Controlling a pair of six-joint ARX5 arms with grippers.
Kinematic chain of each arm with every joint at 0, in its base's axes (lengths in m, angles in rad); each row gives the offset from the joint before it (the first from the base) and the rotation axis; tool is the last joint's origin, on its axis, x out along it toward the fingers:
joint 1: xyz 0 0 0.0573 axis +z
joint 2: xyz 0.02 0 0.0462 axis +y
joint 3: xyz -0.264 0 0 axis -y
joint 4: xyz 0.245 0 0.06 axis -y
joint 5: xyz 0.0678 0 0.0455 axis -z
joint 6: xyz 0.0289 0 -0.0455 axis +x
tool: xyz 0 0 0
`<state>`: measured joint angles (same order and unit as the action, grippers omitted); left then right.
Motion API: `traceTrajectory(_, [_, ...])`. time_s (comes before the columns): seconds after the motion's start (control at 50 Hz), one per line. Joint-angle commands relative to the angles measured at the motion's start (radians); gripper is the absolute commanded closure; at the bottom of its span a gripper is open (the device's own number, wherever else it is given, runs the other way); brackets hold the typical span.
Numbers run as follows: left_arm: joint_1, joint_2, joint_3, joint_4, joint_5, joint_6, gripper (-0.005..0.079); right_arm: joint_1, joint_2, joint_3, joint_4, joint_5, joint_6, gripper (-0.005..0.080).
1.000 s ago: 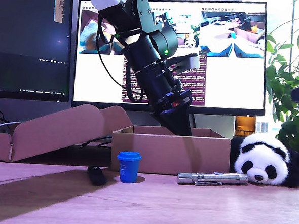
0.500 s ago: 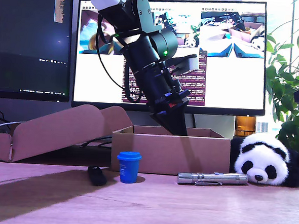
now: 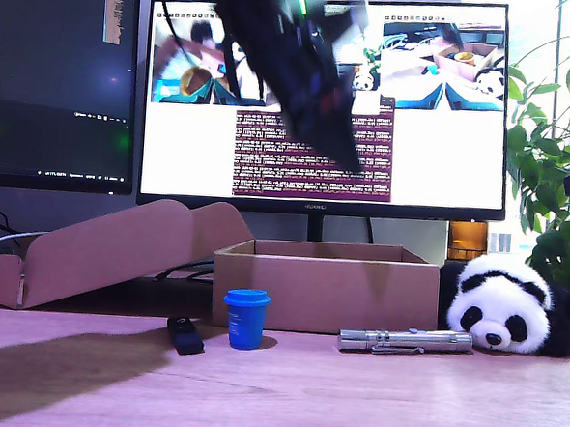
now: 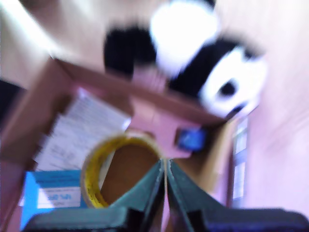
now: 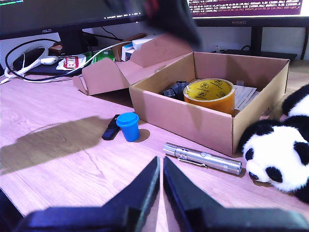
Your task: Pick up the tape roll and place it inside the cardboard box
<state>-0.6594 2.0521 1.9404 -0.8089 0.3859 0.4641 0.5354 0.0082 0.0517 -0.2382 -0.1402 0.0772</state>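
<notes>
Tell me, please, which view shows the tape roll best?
The second wrist view: the tape roll sits sharp inside the box. The first wrist view shows it blurred, and the exterior view hides it behind the box wall.

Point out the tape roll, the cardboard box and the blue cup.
tape roll [image 5: 211, 93], second wrist view, on its yellow upper rim.
cardboard box [image 3: 325, 291], exterior view, on its front wall.
blue cup [image 3: 246, 320], exterior view, on its side below the lid.
</notes>
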Motion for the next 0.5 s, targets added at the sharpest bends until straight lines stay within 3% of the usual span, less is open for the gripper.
traceTrajectory(0.0, [0.008, -0.019, 0.005, -0.007, 0.016, -0.016, 0.0765, -0.002, -0.006, 0.003, 0.009, 0.014, 0.000, 0.0765])
traceTrajectory(0.48, [0.075, -0.125, -0.029, -0.027, 0.009, -0.103, 0.0764, -0.028, -0.006, 0.003, 0.010, 0.109, 0.000, 0.0765])
